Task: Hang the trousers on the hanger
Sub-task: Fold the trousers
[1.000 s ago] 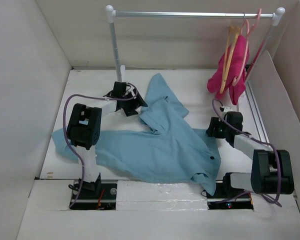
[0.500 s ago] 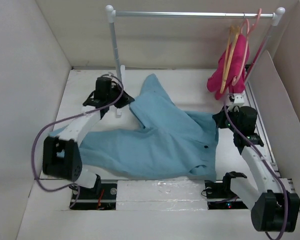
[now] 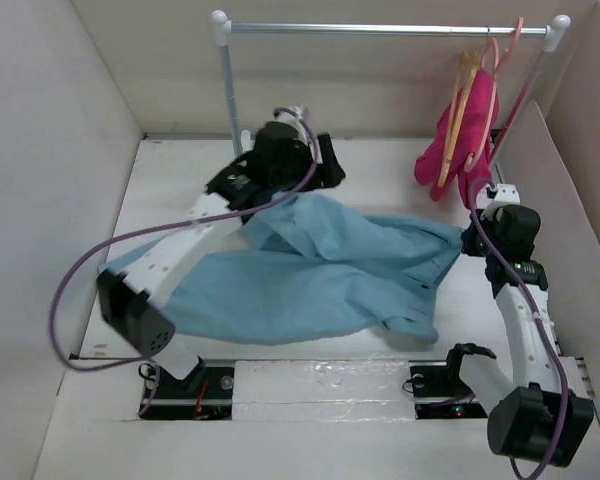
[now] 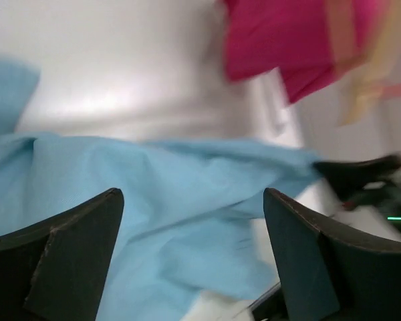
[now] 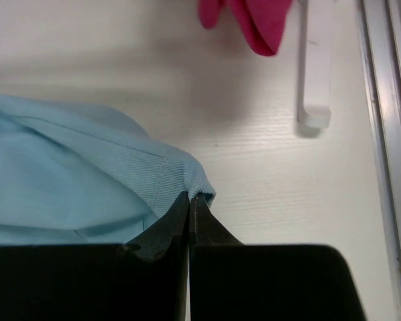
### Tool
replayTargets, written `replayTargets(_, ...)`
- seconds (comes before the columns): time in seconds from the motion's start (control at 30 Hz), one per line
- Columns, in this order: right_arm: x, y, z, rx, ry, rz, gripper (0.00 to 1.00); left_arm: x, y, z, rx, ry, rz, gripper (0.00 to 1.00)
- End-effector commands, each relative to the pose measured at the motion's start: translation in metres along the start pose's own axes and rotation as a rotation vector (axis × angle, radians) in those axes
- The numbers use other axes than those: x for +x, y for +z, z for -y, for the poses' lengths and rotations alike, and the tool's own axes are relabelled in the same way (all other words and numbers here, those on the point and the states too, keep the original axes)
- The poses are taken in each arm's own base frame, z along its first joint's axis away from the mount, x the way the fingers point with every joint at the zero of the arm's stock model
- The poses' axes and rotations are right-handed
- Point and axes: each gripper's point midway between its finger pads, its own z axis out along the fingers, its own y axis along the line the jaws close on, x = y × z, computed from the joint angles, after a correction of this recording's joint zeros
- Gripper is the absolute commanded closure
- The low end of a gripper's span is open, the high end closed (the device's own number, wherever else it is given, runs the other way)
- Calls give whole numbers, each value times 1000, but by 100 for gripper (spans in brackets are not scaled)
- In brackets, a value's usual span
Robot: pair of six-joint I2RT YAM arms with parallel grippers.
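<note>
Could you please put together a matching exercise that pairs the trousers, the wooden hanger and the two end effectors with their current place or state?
Things:
1. trousers
2. wooden hanger
3. left end effector
4. right end effector

Places or states:
A. hanging on the rail
B. fingers spread wide apart
C. lying across the table
D. pinched shut on a trouser edge

Pairs: 1-C; 2-A; 3-B; 4-D

We see the white table (image 3: 165, 175) carrying the sky-blue trousers (image 3: 310, 275), spread across its middle; a white rack foot (image 5: 314, 73) rests beside its metal rail (image 5: 384, 100).
</note>
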Motion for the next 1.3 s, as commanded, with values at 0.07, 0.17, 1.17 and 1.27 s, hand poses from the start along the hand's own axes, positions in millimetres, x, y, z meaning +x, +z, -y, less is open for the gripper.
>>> replayTargets(0.07, -8, 9, 52, 196, -21, -36, 100, 123, 53, -101, -277, 30, -354, 11)
replayTargets(0.17, -8, 17, 71, 214, 19, -35, 100, 90, 35, -134, -404, 28, -207, 13)
replayTargets(1.17, 42, -6, 30, 8, 2, -92, 100, 26, 68, -327, -330, -544, 94, 99)
replayTargets(1.27, 23, -7, 34, 25, -8, -71, 100, 3, 47, -322, -405, -519, 140, 100)
